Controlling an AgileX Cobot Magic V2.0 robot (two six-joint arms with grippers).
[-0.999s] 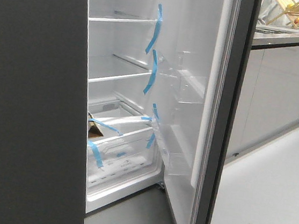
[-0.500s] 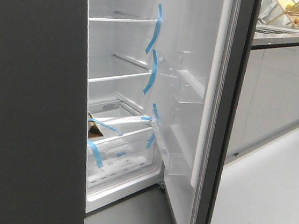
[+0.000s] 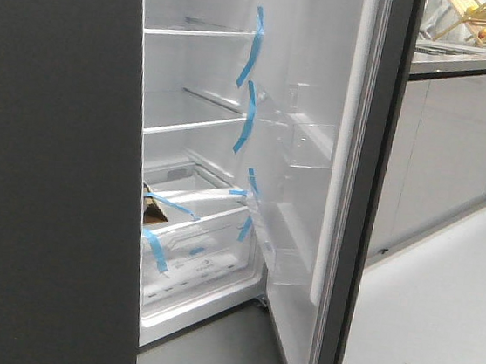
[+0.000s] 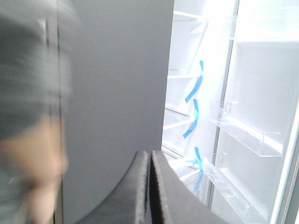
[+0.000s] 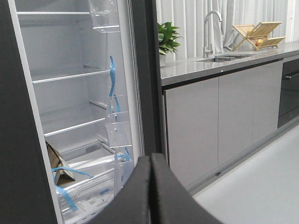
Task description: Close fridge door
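Closest to each wrist camera are the robot's own fingers. The left end effector point(image 4: 150, 186) sits low in the middle of the left wrist view, its two dark fingers pressed together with nothing between them. The right end effector point(image 5: 150, 189) sits low in the middle of the right wrist view, and its fingers are also together and empty. Neither one touches anything. They are probably pinched flat so the robot can push with them instead of grabbing.

A little farther off stands the fridge door point(image 3: 360, 195). In the front view it is a tall slab right of the middle, swung wide open, with its dark grey edge toward us. Its white inner side holds clear bins point(image 3: 307, 145). The door is not closed at all, so the job has hardly begun.

Behind it is the open fridge, with white shelves point(image 3: 192, 124) and strips of blue tape point(image 3: 255, 47), likely there to hold loose parts still.

Farthest away, at the right of the front view, are pale kitchen cabinets point(image 3: 458, 145). A blurry person point(image 4: 30, 140) fills the left side of the left wrist view.
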